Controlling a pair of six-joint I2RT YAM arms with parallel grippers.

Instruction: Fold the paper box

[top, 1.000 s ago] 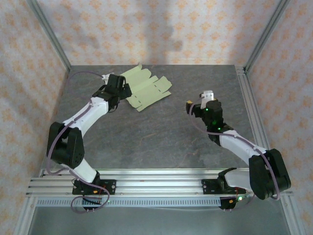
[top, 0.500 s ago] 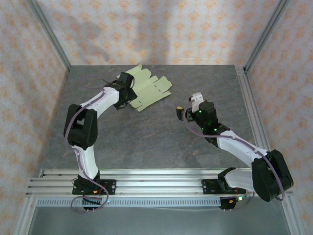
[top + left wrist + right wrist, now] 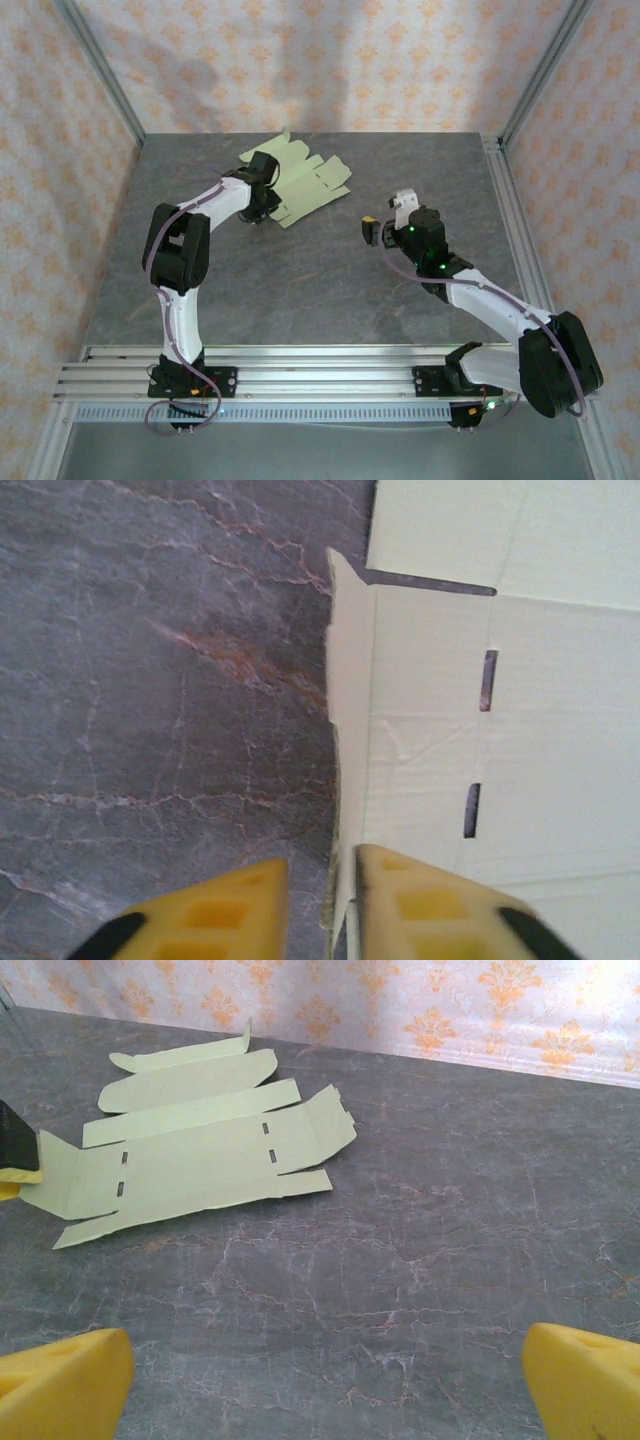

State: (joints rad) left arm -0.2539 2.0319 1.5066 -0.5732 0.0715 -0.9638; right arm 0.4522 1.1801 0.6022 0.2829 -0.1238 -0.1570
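Observation:
The paper box point(image 3: 305, 182) is a pale green die-cut sheet lying flat at the back of the table, with flaps and slots. My left gripper point(image 3: 267, 211) sits at the sheet's near-left end. In the left wrist view its yellow fingers point(image 3: 440, 900) stand a narrow gap apart astride the raised edge flap point(image 3: 350, 710) of the paper box point(image 3: 520, 730). The flap touches the right finger and is clear of the left one. My right gripper point(image 3: 385, 215) hovers wide open over bare table, right of the sheet. From its wrist view the paper box point(image 3: 200, 1155) lies ahead to the left.
The table point(image 3: 330, 290) is dark grey stone-patterned, with patterned walls on three sides. Metal frame posts point(image 3: 520, 110) stand at the back corners, and a rail point(image 3: 510, 200) runs along the right edge. Open table stretches between the sheet and the arm bases.
My left gripper came down to the sheet's near-left end, and its jaws narrowed from wide open around the flap. My right gripper shifted slightly left, still wide open.

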